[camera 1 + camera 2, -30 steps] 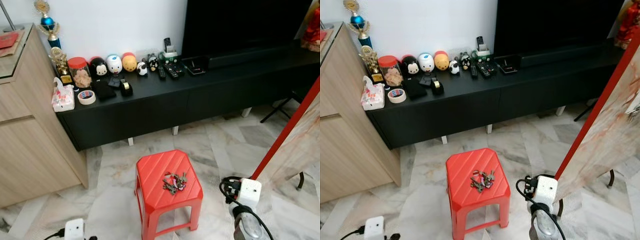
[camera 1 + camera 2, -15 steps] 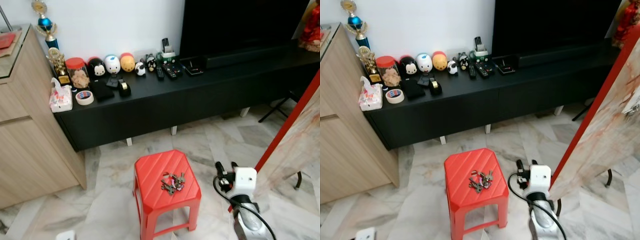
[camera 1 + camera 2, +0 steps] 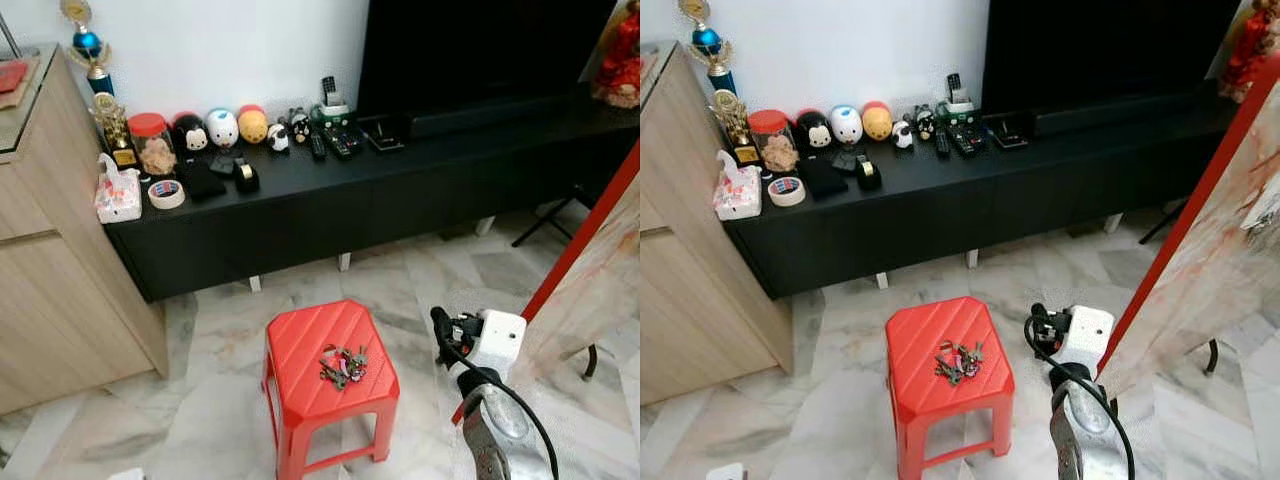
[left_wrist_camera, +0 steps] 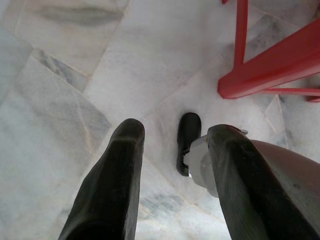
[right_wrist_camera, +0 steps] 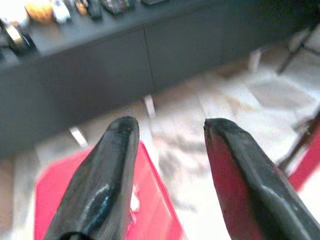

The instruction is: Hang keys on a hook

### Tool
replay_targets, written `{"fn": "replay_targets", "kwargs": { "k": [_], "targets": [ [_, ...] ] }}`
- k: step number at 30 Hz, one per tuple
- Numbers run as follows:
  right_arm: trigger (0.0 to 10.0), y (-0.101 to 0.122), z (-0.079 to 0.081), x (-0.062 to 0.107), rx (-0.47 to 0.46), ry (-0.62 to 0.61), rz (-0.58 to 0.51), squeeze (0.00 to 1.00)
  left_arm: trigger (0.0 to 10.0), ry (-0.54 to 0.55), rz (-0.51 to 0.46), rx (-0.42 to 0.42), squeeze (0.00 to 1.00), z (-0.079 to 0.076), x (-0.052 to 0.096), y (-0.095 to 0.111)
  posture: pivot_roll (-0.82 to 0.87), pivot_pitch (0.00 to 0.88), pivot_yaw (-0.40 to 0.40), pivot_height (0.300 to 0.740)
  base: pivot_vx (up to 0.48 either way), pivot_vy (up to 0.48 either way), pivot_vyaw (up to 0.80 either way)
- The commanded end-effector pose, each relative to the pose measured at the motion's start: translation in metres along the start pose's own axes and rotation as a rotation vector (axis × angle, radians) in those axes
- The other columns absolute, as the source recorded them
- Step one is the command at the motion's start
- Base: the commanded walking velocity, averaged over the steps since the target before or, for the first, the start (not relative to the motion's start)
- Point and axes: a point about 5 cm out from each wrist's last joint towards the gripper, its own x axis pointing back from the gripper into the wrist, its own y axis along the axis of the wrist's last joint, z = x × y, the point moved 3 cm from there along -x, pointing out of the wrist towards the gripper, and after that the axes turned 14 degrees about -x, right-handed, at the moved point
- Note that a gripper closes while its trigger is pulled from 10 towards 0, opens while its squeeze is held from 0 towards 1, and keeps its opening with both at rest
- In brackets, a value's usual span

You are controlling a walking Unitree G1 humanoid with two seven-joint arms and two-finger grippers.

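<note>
Red plastic stool (image 3: 330, 365) carries the bunch of keys (image 3: 342, 365) near its right edge, untouched; my right gripper (image 5: 167, 150) hangs spread and empty, so I judge pickup comes next, left gripper (image 4: 172, 165) idle, splayed.

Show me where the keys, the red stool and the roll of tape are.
keys (image 3: 342, 365): left eye view, middle of the bunch on the stool.
red stool (image 3: 300, 345): left eye view, bare part of the seat.
roll of tape (image 3: 166, 194): left eye view, ring's top face.
</note>
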Motion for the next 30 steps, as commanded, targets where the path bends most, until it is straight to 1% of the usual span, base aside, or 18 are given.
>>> {"fn": "replay_targets", "kwargs": {
  "k": [1,3,6,7,8,10,12,14,15,17,18,19,20,23,24,26,28,30],
  "targets": [
    [10.0,0.003,-0.004,0.003,0.007,-0.031,0.021,0.0,10.0,0.001,0.022,-0.001,0.0,-0.001,0.001,-0.006,0.03,0.0,-0.066,0.74,0.0,0.0,0.0],
    [10.0,0.006,-0.005,0.004,-0.005,-0.059,0.037,0.0,10.0,0.002,0.022,0.0,0.0,-0.001,0.001,-0.007,0.02,0.0,-0.064,0.74,0.0,0.0,0.0],
    [10.0,0.017,0.006,0.0,-0.017,-0.04,0.066,0.0,10.0,0.005,0.024,0.0,0.0,0.001,0.001,-0.007,0.02,0.0,-0.065,0.74,0.0,0.0,0.0],
    [10.0,0.019,0.008,0.0,0.001,-0.03,0.074,0.0,10.0,0.006,0.023,0.001,0.0,0.002,0.001,-0.006,0.02,0.0,-0.071,0.74,0.0,0.0,0.0],
    [10.0,0.021,0.008,-0.001,0.048,-0.026,0.099,0.0,10.0,0.012,0.019,0.006,0.0,0.004,0.001,-0.005,0.02,0.0,-0.075,0.74,0.0,0.0,0.0],
    [10.0,0.024,0.006,-0.003,0.097,-0.027,0.111,0.0,10.0,0.016,0.016,0.01,0.0,0.005,0.001,-0.004,0.02,0.0,-0.079,0.74,0.0,0.0,0.0],
    [10.0,0.027,-0.002,-0.006,0.251,-0.044,0.116,0.0,10.0,0.019,0.013,0.019,0.0,0.006,0.001,-0.003,0.03,0.0,-0.091,0.74,0.0,0.0,0.0],
    [10.0,0.031,-0.007,-0.01,0.357,-0.034,0.109,0.0,10.0,0.019,0.01,0.025,0.0,0.006,0.001,-0.002,0.03,0.0,-0.096,0.74,0.0,0.0,0.0],
    [10.0,0.031,-0.007,-0.01,0.357,-0.034,0.109,0.0,10.0,0.019,0.01,0.025,0.0,0.006,0.001,-0.002,0.03,0.0,-0.096,0.74,0.0,0.0,0.0],
    [10.0,0.042,0.009,-0.014,0.384,0.07,0.066,0.0,10.0,0.017,0.007,0.031,0.0,0.004,0.0,-0.001,0.04,0.0,-0.102,0.74,0.0,0.0,0.0],
    [10.0,0.043,0.011,-0.014,0.393,0.084,0.064,0.0,10.0,0.017,0.007,0.031,0.0,0.003,0.0,-0.001,0.04,0.0,-0.102,0.74,0.0,0.0,0.0],
    [10.0,0.047,0.022,-0.014,0.436,0.149,0.059,0.0,10.0,0.017,0.007,0.034,0.0,0.002,0.0,-0.001,0.04,0.0,-0.106,0.74,0.0,0.0,0.0],
    [10.0,0.05,0.029,-0.013,0.458,0.183,0.047,0.0,10.0,0.016,0.007,0.035,0.0,0.002,0.0,-0.001,0.04,0.0,-0.106,0.74,0.0,0.0,0.0],
    [10.0,0.057,0.041,-0.013,0.481,0.25,0.023,0.0,10.0,0.014,0.005,0.037,0.0,-0.001,0.0,0.0,0.03,0.0,-0.107,0.74,0.0,0.0,0.0],
    [10.0,0.058,0.047,-0.012,0.512,0.299,0.022,0.0,10.0,0.013,0.004,0.038,0.0,-0.002,-0.001,0.0,0.03,0.0,-0.107,0.74,0.0,0.0,0.0],
    [10.0,0.055,0.051,-0.01,0.59,0.349,0.03,0.0,10.0,0.011,0.003,0.037,0.0,-0.003,-0.001,0.0,0.04,0.0,-0.106,0.74,0.0,0.0,0.0],
    [10.0,0.054,0.047,-0.012,0.609,0.333,0.039,0.0,10.0,0.01,0.002,0.037,0.0,-0.003,-0.001,0.001,0.04,0.0,-0.106,0.74,0.0,0.0,0.0],
    [10.0,0.054,0.043,-0.014,0.592,0.325,0.046,0.0,10.0,0.01,0.001,0.036,0.0,-0.003,-0.001,0.001,0.04,0.0,-0.106,0.74,0.0,0.0,0.0]
  ]
}}
